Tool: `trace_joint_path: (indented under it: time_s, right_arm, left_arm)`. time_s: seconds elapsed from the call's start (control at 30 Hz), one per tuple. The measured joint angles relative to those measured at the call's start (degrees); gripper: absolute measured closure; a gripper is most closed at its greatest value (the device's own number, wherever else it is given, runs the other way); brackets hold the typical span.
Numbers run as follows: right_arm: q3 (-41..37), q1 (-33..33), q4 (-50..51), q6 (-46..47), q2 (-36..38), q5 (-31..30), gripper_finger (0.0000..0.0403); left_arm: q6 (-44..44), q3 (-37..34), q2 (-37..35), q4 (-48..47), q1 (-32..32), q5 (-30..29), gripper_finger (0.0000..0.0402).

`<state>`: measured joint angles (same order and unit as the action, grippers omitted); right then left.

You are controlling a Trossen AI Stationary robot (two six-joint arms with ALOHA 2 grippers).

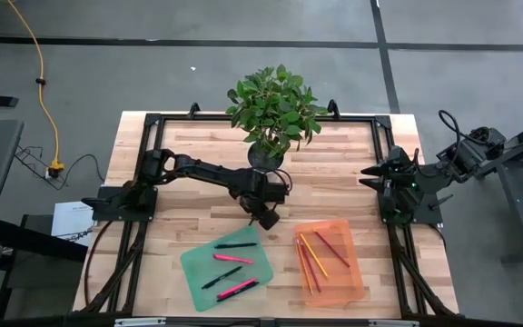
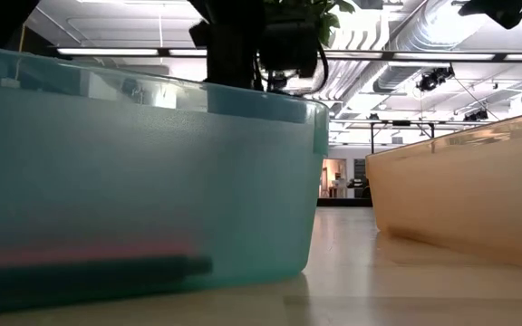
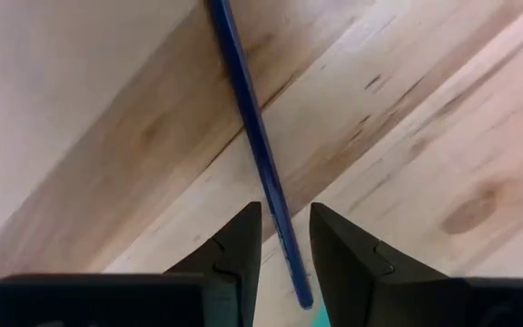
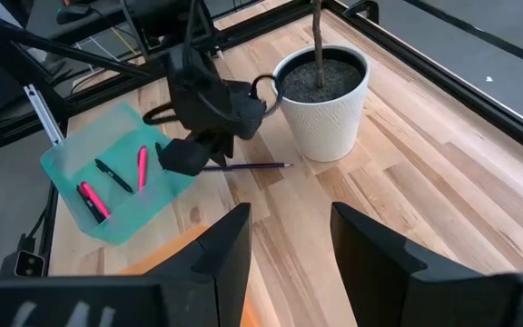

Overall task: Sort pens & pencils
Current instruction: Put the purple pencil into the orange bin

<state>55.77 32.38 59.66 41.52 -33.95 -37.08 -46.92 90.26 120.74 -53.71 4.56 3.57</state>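
Note:
A thin dark blue pencil [image 3: 248,118] lies flat on the wooden table between the green tray [image 1: 193,265] and the white plant pot [image 4: 323,100]. My left gripper [image 3: 286,213] points down over it, open. One finger stands on either side of the pencil near one end, with a gap on both sides. Pink and black pens [image 1: 232,259] lie in the green tray. Red and orange pencils [image 1: 331,248] lie in the orange tray [image 1: 352,272]. My right gripper [image 4: 289,213] waits open by the table's right edge, with nothing between its fingers.
A potted plant [image 1: 275,104] stands at the table's far middle, close behind my left gripper. The two trays sit side by side at the near edge, with bare wood between them. A black frame [image 1: 152,118] runs along the table's edges.

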Motion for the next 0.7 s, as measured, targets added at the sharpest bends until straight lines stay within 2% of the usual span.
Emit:
trace_joint_path:
  time_s: [0.17, 0.7]
  right_arm:
    - [0.00, 0.00, 0.02, 0.00, 0.02, 0.00, 0.0258]
    - [0.00, 0.00, 0.07, -0.04, 0.02, 0.00, 0.0258]
  left_arm:
    - [0.11, 0.02, 1.82, 0.99, -0.02, 2.38, 0.0316]
    - [-0.14, -0.11, 2.22, 1.75, -0.02, 2.16, 0.0316]
